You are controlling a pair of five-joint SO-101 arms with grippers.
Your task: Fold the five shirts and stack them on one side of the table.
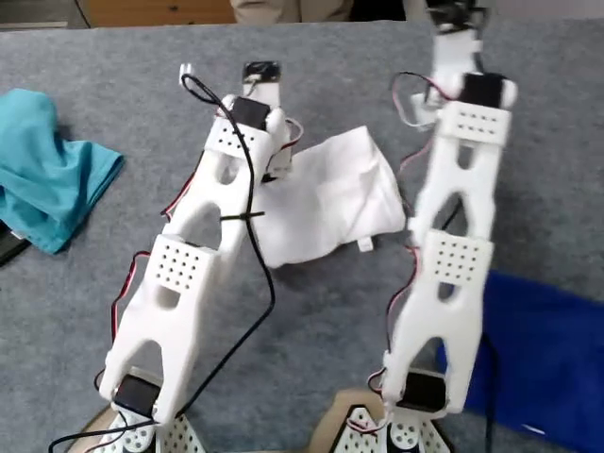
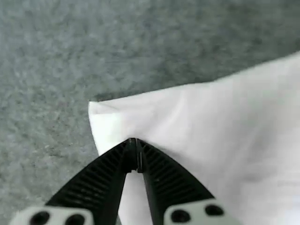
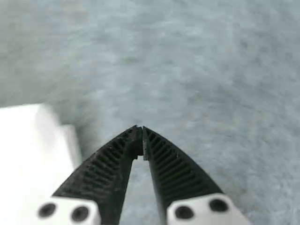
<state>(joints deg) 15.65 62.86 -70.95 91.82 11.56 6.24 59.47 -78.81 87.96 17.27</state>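
Observation:
A crumpled white shirt [image 1: 330,198] lies in the middle of the grey table. My left gripper [image 1: 276,165] is at its far left edge. In the left wrist view this gripper [image 2: 134,154] is shut, its black fingertips pinched on the white shirt [image 2: 211,140] close to a corner that lifts slightly off the table. My right gripper [image 1: 458,19] is near the far edge of the table, away from the shirt. It [image 3: 139,140] is shut with nothing in it, above bare grey table. A teal shirt [image 1: 47,170] lies bunched at the left. A dark blue shirt [image 1: 547,359] lies at the near right.
The grey felt table [image 1: 113,283] has open room at the near left and between the arms. A white shape [image 3: 33,154] sits beside my right gripper. A dark flat object [image 1: 8,247] pokes out under the teal shirt.

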